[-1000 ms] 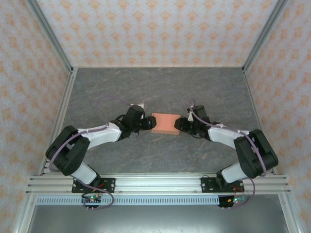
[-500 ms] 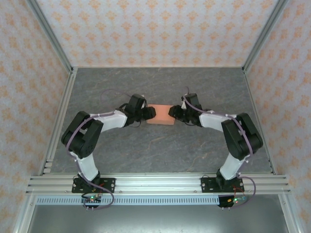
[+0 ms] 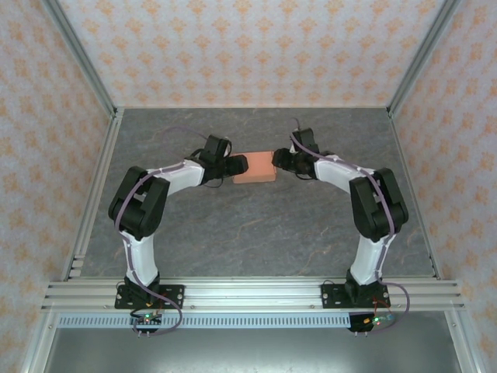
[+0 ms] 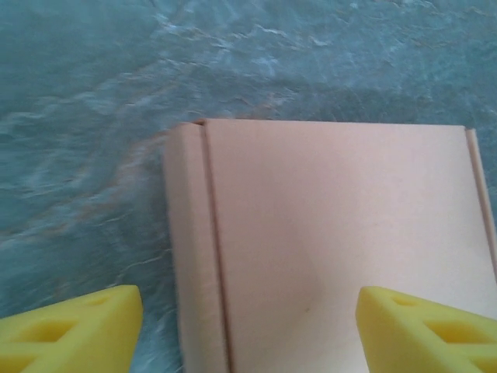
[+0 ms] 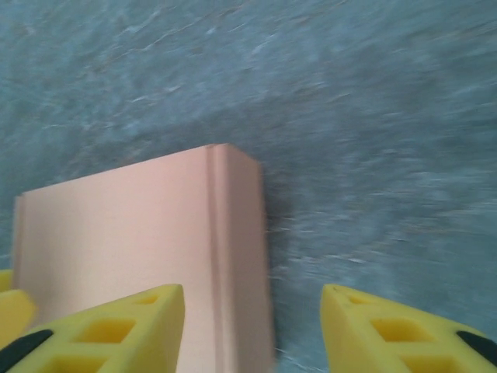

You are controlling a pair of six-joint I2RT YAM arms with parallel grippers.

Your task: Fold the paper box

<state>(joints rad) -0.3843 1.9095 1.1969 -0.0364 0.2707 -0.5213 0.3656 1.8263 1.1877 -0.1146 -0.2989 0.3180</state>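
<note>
Where the left gripper [image 4: 248, 315] shows in its own wrist view, we see its two yellow fingers [image 4: 74, 326] spread wide apart in the lower corners of the frame. Between them, running up the middle, lies the paper box [image 4: 326, 233], salmon-orange and flat-topped, with a narrow creased strip down its left edge. One finger overlaps its lower right part and the other stands off over the bench [image 4: 78, 116]. The right gripper [image 5: 252, 303] is likewise parted, with its fingers [image 5: 396, 330] along the bottom of the frame. There the box sits lower left, its creased edge between them. From above, the left gripper [image 3: 237, 165] and right gripper [image 3: 278, 161] face each other across the box [image 3: 255, 169], one at each short end, just above the centre of the grey marbled bench [image 3: 256, 233]. We cannot tell whether either touches it. Patterned walls [image 3: 248, 47] surround the bench.
</note>
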